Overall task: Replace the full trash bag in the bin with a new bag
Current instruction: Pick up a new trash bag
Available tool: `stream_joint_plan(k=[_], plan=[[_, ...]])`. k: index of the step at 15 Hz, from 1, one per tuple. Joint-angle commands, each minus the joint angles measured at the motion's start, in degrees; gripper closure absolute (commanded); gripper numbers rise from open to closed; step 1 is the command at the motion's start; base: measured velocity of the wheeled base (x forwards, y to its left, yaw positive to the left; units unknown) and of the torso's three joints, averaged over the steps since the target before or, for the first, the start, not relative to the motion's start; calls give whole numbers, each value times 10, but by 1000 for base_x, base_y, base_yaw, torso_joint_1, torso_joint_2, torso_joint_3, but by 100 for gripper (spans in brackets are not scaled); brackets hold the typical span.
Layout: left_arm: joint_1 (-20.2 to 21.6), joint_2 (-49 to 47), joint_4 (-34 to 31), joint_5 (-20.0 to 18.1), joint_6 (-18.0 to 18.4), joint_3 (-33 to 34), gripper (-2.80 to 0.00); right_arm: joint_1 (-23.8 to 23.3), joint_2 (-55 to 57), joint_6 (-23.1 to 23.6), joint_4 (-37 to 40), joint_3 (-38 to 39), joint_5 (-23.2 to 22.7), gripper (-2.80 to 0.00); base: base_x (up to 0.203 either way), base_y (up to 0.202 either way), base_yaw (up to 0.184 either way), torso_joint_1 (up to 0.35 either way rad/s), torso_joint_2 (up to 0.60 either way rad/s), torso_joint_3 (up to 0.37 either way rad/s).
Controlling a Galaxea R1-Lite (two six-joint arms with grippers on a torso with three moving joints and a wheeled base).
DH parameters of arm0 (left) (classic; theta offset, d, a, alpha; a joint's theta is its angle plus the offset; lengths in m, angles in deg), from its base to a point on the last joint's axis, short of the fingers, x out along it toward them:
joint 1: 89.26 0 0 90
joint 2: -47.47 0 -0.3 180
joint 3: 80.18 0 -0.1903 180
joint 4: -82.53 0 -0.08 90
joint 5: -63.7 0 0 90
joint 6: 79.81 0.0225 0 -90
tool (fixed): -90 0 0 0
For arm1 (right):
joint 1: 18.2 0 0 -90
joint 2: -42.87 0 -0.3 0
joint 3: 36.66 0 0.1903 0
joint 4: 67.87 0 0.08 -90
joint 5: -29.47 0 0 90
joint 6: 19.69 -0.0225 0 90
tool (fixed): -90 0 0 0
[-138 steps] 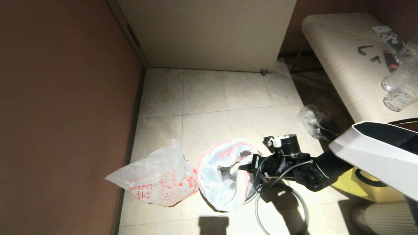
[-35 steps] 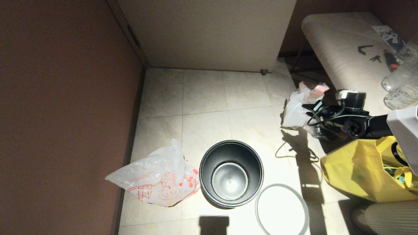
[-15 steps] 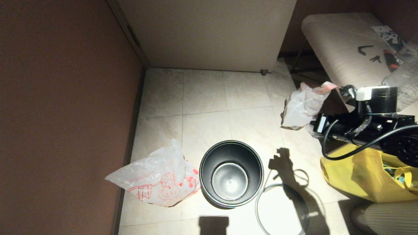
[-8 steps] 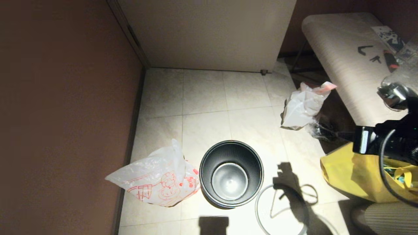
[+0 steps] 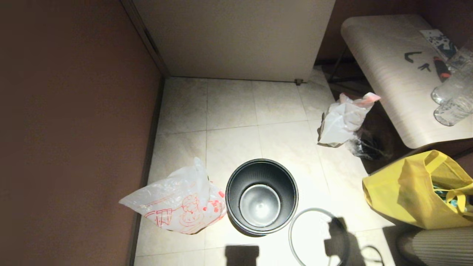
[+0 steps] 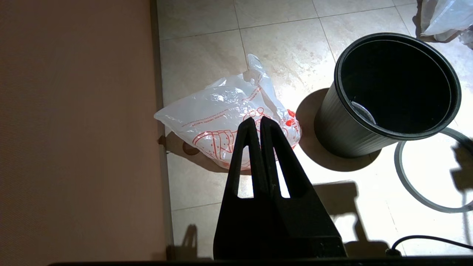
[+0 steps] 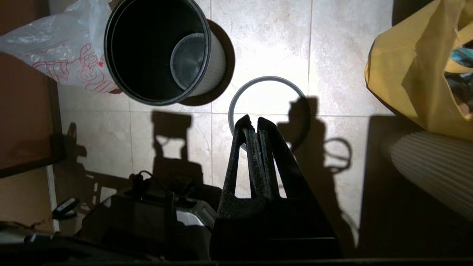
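Small round black bin (image 5: 261, 196): emptied, standing between translucent red-cartoon new bag (image 5: 177, 205) and detached grey ring (image 5: 317, 236). Whitish red-lettered full trash bag (image 5: 343, 120): set near the table (image 5: 391, 74). Left gripper (image 6: 257, 121), fingers pressed together, is held above the new bag; right gripper (image 7: 253, 121), likewise closed and empty, above the ring.

Open bin (image 5: 261, 195) mouth, new bag (image 5: 177, 202) close by, loose ring (image 5: 318, 236) beside
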Motion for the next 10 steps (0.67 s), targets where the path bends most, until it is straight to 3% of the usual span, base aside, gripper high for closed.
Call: stream_joint_plan(k=[1,5,10], plan=[[0,0,0,0,0,2,0,7,-100,0,43,1,2,0,0,0,0,0,0,0],[0,0,0,0,0,2,0,6,-192,0,106,3,4,0,0,0,0,0,0,0],[0,0,0,0,0,2,0,-72,-273,-2,110,7,-10,0,0,0,0,0,0,0]])
